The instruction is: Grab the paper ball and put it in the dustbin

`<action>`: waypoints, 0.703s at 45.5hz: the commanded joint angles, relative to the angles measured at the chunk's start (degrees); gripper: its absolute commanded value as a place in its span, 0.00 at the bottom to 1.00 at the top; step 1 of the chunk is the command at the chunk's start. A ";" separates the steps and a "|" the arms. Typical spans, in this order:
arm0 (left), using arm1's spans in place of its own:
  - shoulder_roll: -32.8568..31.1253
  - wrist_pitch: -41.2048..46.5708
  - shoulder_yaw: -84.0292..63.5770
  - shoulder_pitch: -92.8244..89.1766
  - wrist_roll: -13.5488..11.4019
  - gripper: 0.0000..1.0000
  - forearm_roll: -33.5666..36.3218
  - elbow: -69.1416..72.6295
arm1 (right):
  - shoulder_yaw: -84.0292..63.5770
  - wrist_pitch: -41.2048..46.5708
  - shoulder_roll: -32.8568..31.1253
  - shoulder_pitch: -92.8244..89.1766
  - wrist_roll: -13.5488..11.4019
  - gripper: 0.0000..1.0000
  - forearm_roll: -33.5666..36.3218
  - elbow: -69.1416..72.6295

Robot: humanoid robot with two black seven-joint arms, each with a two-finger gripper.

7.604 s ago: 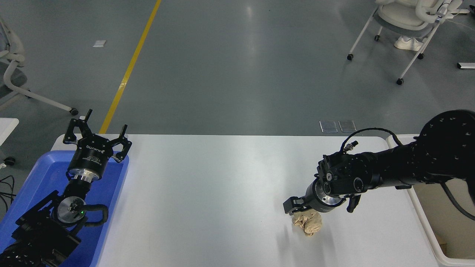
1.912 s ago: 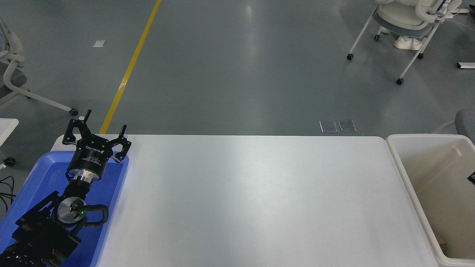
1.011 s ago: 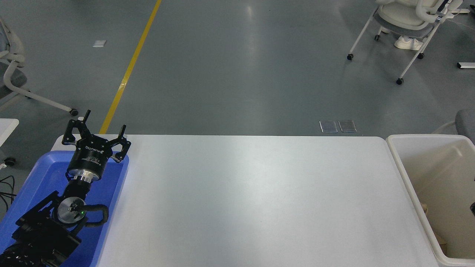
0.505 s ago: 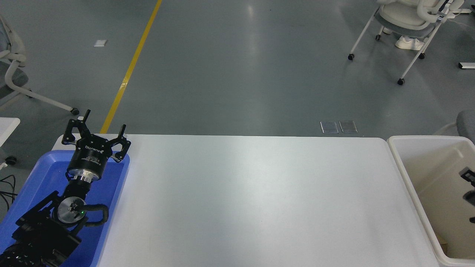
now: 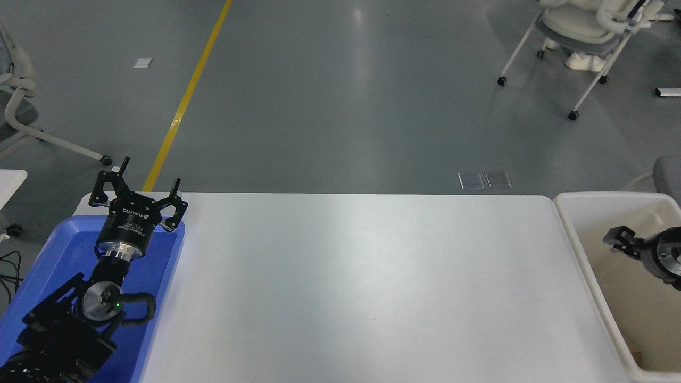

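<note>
Right gripper (image 5: 620, 242): I see it over the dustbin (image 5: 577, 250), inside the rim line, coming in from the right edge. Only the wrist and a dark finger part pointing left show; I cannot tell how the jaws stand, and I see nothing tan in them.
Paper ball: not on the bench (image 5: 367, 287). A small tan scrap shows at the dustbin's floor near the bottom corner (image 5: 634, 351); too little is visible for me to call it the ball with certainty, but my judgement is that the ball is already in the bin.
Key relation: if that scrap is the ball, it lies below and nearer the camera than the right gripper, within the bin walls. Long axis: cannot be read.
Nearer arm: the right one, by a wide margin.
Left gripper (image 5: 139, 197): parked over the blue tray (image 5: 58, 250) at the lower left, jaws spread wide, holding nothing.
Obstacles: the bin's near-bench wall stands between the right gripper and the bench; I would lift clear of the rim before any move leftward.
Surroundings: wheeled chairs (image 5: 580, 32) on the floor beyond, well apart.
</note>
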 commanded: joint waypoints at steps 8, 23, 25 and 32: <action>0.00 0.00 0.10 -0.02 0.06 1.00 0.00 0.00 | -0.48 29.08 5.55 19.19 -0.24 1.00 -9.93 5.44; 0.00 0.00 0.01 0.07 0.06 1.00 0.00 0.00 | 0.58 29.08 10.82 33.43 -0.32 1.00 -9.40 15.03; 0.00 0.00 0.01 0.07 0.06 1.00 0.00 0.00 | 0.58 29.08 10.91 34.75 -0.32 1.00 -9.40 15.73; 0.00 0.00 0.01 -0.02 0.06 1.00 0.00 0.00 | 0.40 29.08 11.00 39.32 -0.41 1.00 -7.21 17.14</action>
